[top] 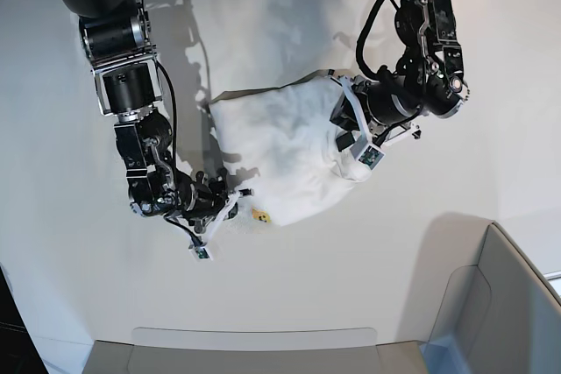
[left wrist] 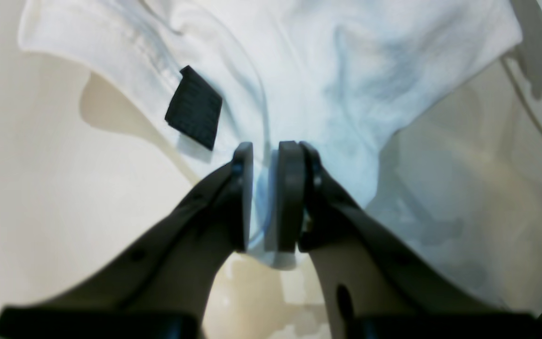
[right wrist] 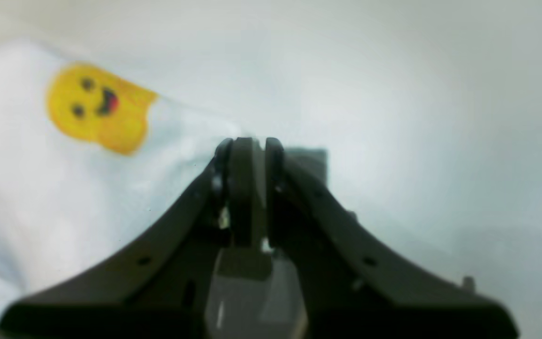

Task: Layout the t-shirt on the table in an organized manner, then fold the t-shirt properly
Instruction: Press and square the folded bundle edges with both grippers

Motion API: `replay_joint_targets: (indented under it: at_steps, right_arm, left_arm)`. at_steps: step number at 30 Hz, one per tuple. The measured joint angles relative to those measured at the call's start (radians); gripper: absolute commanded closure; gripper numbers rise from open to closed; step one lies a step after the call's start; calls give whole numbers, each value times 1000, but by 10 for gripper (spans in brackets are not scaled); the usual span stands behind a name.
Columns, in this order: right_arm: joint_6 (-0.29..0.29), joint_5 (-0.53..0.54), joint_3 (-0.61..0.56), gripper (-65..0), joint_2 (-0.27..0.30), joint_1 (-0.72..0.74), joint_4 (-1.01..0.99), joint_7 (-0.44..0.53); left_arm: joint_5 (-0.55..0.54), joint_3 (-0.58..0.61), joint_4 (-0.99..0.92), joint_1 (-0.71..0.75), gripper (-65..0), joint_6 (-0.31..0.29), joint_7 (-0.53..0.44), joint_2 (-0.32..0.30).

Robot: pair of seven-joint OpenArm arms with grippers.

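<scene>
Open table (top: 438, 216) around the bunched t-shirt (top: 280, 142); grey corner piece (top: 504, 304) at one edge.

The left arm reaches down from the far right of the base view, its elbow bent and its wrist turned toward the scene's middle. The left gripper (left wrist: 265, 197) has its 2 jaws nearly together, empty above the white cloth. The right arm hangs from the far left corner, forearm running toward the near side, wrist bent right. The right gripper (right wrist: 247, 155) sits low with its 2 jaws pressed almost flat together at a cloth edge.
</scene>
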Motion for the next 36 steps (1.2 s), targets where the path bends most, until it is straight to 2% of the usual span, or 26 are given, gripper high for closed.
replay_joint_targets:
  at_steps: [3,9,14,16,18,20,23,28,31,36]
  right_arm:
    - [0,-47,-57,-48,-4,0,-16,14]
    - [-3,-69,-83,-47,-3,-31,3,48]
    - [-4,-66,-83,-47,-3,-62,49,-3]
    - [14,-70,-82,-47,8,-117,134,-21]
    - [80,-60,-82,-47,26,-182,242,-77]
    - [107,-64,-83,-47,31,-236,335,-144]
    - [111,-72,-87,-47,27,-305,448,-232]
    - [118,-74,-86,-47,34,-387,589,-291]
    - [119,-71,-78,-47,65,-391,679,-285]
    - [118,-69,62,-47,43,-385,770,-281]
  left_arm:
    - [0,0,-57,3,-89,0,-53,0]
    - [-28,37,-249,-4,-89,-10,-184,-71]
    - [-32,37,-258,-6,-89,-8,-228,-97]
    - [-20,36,-265,-33,-89,-7,-213,-109]
    - [14,39,-269,-73,-89,-2,-203,-129]
    - [19,35,-269,-109,-89,3,-203,-137]
    - [17,34,-269,-158,-89,0,-203,-136]
    - [2,34,-262,-223,-89,0,-195,-138]
    - [13,30,-204,-223,-89,1,-87,-152]
    - [-1,29,-24,-188,-89,0,-4,-148]
